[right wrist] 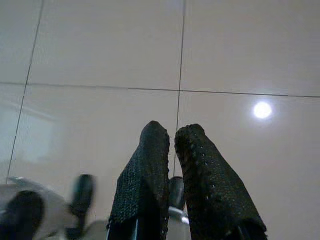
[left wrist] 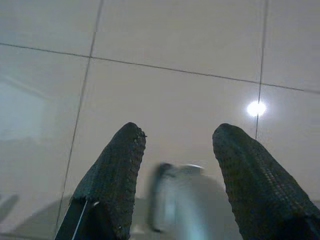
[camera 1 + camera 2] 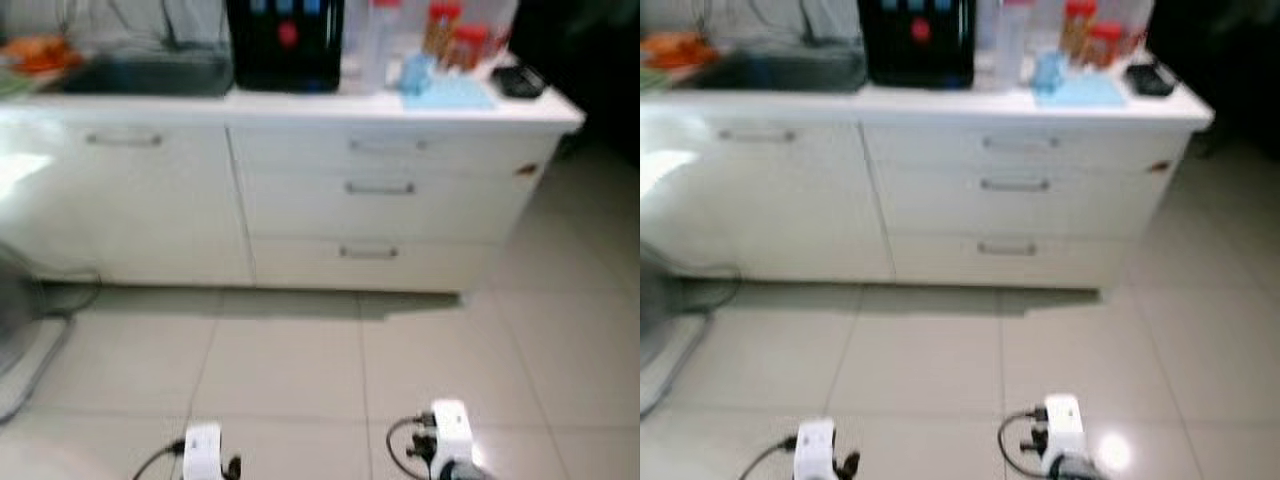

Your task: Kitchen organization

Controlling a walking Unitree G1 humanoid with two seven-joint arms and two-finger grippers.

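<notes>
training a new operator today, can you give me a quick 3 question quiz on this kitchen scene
1. True or false: the left tool has its fingers spread apart over the floor tiles.
2. How many drawer handles are stacked under the counter, right of the cabinet door? A) one B) three C) five
3. Fill in: the black appliance stands just right of the ____.

Key: 1 true; 2 B; 3 sink. The right tool has its fingers together.
</notes>
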